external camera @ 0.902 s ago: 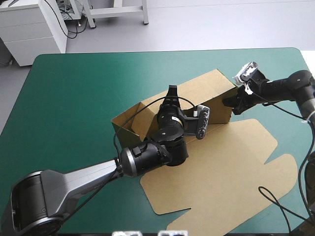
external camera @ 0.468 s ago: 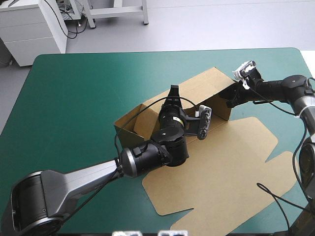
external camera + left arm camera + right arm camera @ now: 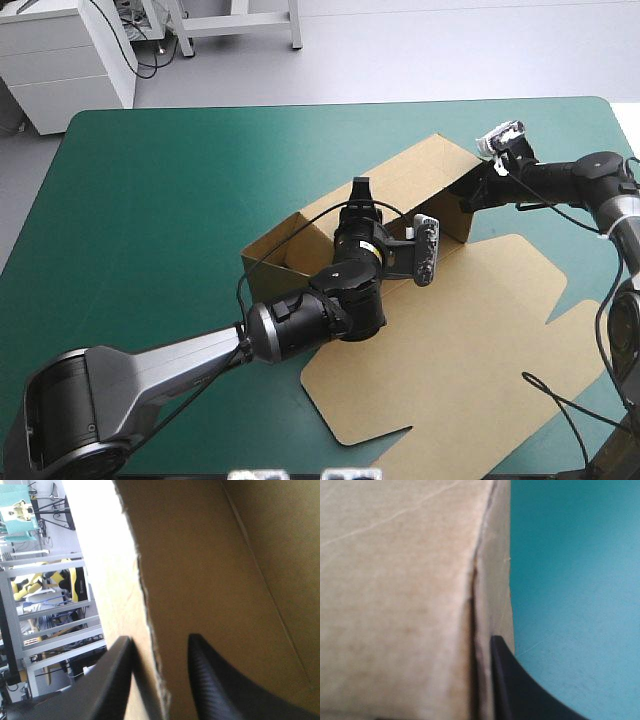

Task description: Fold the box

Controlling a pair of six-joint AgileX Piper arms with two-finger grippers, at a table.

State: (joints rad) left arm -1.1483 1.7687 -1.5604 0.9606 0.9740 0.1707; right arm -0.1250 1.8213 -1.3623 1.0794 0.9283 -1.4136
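Note:
The brown box [image 3: 415, 175] stands mid-table with its walls raised, an open tray. Its lid [image 3: 470, 340] lies flat toward the front right. My left gripper [image 3: 360, 192] reaches over the near long wall and is opening around it. In the left wrist view the board's torn edge [image 3: 150, 630] runs between the two black fingers of that gripper [image 3: 160, 641]. My right gripper [image 3: 468, 194] is at the box's right end wall. In the right wrist view only one black finger [image 3: 512, 685] shows, pressed against the wall's edge [image 3: 492, 605]; the board [image 3: 395, 580] hides the other.
The lid's outer flaps [image 3: 580, 330] reach close to the table's right edge. Teal-green cover [image 3: 160, 200] surrounds the box on the left and far side, and it shows beside the right gripper [image 3: 575, 580].
The box and its flat lid have slid a little toward the right and front, and the left gripper has moved along with the wall. The right gripper stayed at the end wall.

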